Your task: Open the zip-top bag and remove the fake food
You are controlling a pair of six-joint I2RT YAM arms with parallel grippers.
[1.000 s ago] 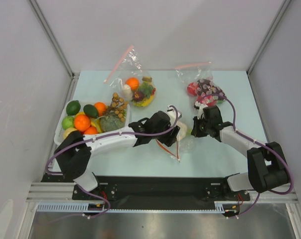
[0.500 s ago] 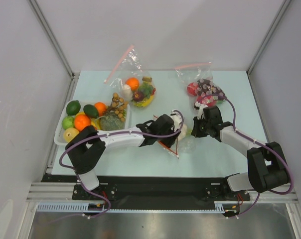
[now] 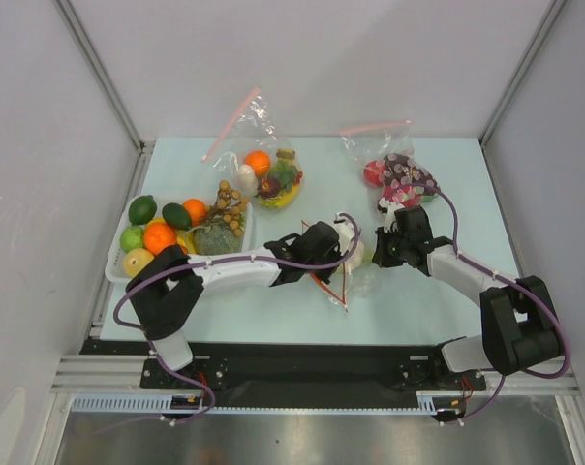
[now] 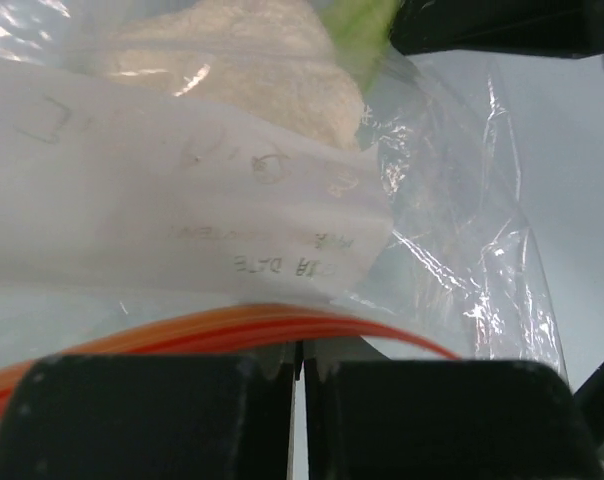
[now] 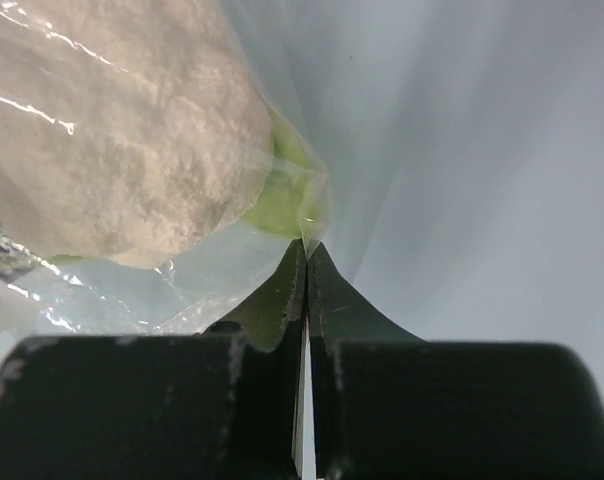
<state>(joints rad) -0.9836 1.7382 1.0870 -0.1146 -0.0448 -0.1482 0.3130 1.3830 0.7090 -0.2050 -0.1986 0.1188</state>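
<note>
The zip-top bag (image 3: 358, 278) lies crumpled at the table's middle, between my two grippers. Its red-orange rim (image 4: 232, 325) and white label (image 4: 182, 200) fill the left wrist view. My left gripper (image 3: 328, 263) is shut, its jaws pinching that rim (image 4: 302, 350). My right gripper (image 3: 378, 252) is shut on the bag's clear plastic at the opposite side (image 5: 305, 245). Of the fake food, a pale white-green leafy head (image 5: 112, 140) shows inside the bag, just past the right fingertips; it also shows in the left wrist view (image 4: 242, 50).
A white tray (image 3: 110, 269) holding several toy fruits sits at the left. Two clear bags with pink zip strips lie at the back, one with an orange (image 3: 263, 174) and one with red-purple toys (image 3: 394, 174). Grey walls stand on three sides.
My left gripper has moved down onto the bag's red-orange rim and has shut on it. The right gripper has stayed shut in the same place.
</note>
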